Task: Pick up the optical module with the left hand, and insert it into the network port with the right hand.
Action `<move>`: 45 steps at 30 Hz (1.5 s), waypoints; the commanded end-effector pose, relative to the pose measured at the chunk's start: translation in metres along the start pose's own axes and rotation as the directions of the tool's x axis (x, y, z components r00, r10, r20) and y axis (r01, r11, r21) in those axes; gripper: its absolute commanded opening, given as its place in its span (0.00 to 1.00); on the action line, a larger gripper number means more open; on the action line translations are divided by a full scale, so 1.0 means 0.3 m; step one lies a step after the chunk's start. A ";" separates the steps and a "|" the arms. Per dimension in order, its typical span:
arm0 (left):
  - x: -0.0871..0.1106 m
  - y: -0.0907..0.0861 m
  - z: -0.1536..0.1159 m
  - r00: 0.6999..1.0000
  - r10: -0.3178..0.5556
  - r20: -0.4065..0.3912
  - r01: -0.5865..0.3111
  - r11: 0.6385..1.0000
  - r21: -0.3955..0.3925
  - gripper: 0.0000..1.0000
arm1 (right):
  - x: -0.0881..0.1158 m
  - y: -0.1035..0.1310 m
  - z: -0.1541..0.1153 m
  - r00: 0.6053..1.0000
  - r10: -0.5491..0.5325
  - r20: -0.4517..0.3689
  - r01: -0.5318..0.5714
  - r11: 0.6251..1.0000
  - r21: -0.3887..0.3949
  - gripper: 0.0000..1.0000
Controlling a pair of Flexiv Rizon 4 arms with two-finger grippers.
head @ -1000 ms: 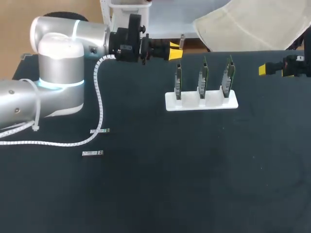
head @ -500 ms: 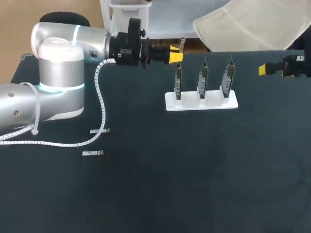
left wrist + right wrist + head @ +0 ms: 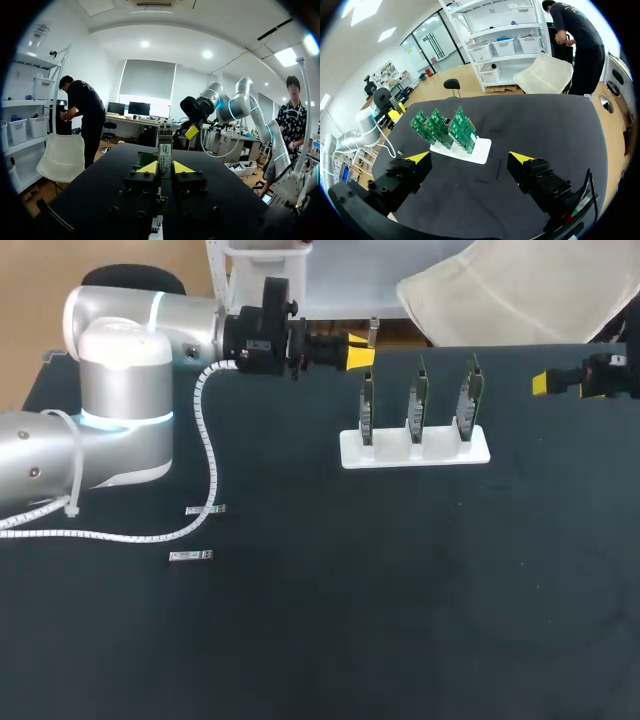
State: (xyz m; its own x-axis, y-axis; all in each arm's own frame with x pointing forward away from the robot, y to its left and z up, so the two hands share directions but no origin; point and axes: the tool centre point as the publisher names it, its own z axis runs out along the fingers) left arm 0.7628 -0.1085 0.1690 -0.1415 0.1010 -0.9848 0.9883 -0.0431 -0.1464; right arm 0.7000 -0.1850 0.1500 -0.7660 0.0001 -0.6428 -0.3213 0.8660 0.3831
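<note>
Two loose modules (image 3: 190, 556) lie on the desk (image 3: 400, 600) at lower left. At upper centre, the left gripper (image 3: 361, 350) clamps a module (image 3: 374, 331) upright, above the left end of the board stand (image 3: 415, 450). At the right edge, the right gripper (image 3: 541, 384) gapes wide.

Left claw (image 3: 364, 350) grips optical module (image 3: 374, 330) near white rack (image 3: 472, 452).

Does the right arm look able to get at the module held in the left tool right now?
Probably yes. The right tool is open and empty, and the module sticks up clear of the left tool. The green boards stand roughly between them, so it would likely pass over them.
</note>
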 end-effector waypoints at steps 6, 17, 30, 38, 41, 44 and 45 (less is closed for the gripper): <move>0.002 0.001 0.000 1.000 0.000 0.002 0.000 1.000 -0.001 0.00 | -0.142 -0.041 -0.035 0.973 -0.228 -0.032 0.217 0.954 -0.209 1.00; 0.002 0.001 0.000 1.000 0.000 0.002 0.000 1.000 -0.001 0.00 | -0.307 0.174 0.129 0.847 -0.530 -0.046 0.450 0.759 -0.471 1.00; 0.002 0.001 0.000 1.000 0.000 0.002 0.000 1.000 -0.001 0.00 | -0.356 0.270 0.195 0.855 -0.519 0.006 0.465 0.760 -0.454 1.00; 0.002 0.001 0.000 1.000 0.000 0.002 0.000 1.000 -0.001 0.00 | -0.356 0.270 0.195 0.855 -0.519 0.006 0.465 0.760 -0.454 1.00; 0.002 0.001 0.000 1.000 0.000 0.002 0.000 1.000 -0.001 0.00 | -0.340 0.284 0.191 0.831 -0.555 0.018 0.499 0.731 -0.466 1.00; 0.002 0.001 0.000 1.000 0.000 0.002 0.000 1.000 -0.001 0.00 | -0.306 0.342 0.192 0.751 -0.660 0.024 0.587 0.651 -0.482 1.00; 0.002 0.001 0.000 1.000 0.000 0.002 0.000 1.000 -0.001 0.00 | -0.297 0.358 0.192 0.727 -0.686 0.023 0.607 0.626 -0.489 1.00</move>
State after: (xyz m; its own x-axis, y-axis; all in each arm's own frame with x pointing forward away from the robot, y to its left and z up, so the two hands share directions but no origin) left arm 0.7627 -0.1085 0.1690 -0.1416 0.1010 -0.9848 0.9883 -0.0431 -0.1466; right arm 0.7660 -0.0707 0.2080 -0.3862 -0.5301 -0.7549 -0.9076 0.3645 0.2083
